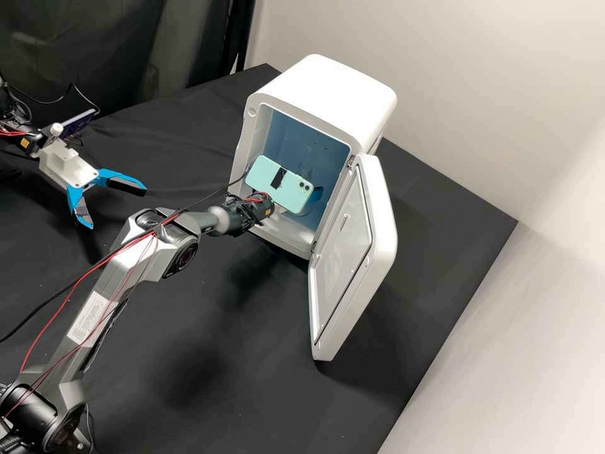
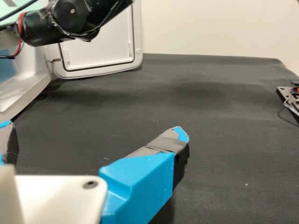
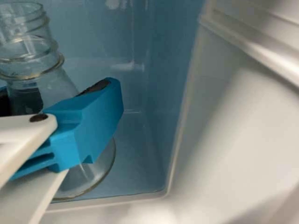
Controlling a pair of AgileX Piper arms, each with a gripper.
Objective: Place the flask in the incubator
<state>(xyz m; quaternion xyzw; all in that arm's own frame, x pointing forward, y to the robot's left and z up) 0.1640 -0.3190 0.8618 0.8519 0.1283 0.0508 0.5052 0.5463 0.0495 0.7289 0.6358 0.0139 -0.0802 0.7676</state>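
**Concealed or cut-off items.** The flask (image 3: 28,51) is cut off at its mouth and along one side. The lower body is hidden behind a blue finger (image 3: 84,121) of the right tool (image 3: 53,91). The second finger of this tool is barely visible at the frame edge. In the high view, a mint-green flat device (image 1: 280,183) on the right arm's wrist covers part of the incubator opening. This partly hides the flask and the right tool from that camera.

**Quantities.** One flask. One incubator (image 1: 328,88) with one door (image 1: 372,239). Two arms. Two tools.

**Flask.** Clear glass, with a threaded neck above a widening conical body and a round base. It stands upright inside the incubator. Its base is on the blue floor just behind the white front sill, near one side wall.

**Right tool.** Located inside the incubator, closed on the flask at the shoulder.

**Incubator.** White shell, blue interior. The door is swung fully open.

**Left tool** (image 1: 113,205). Jaws spread wide and holding nothing. It hangs above the black counter (image 1: 220,328), well apart from the incubator, on the side away from the door.
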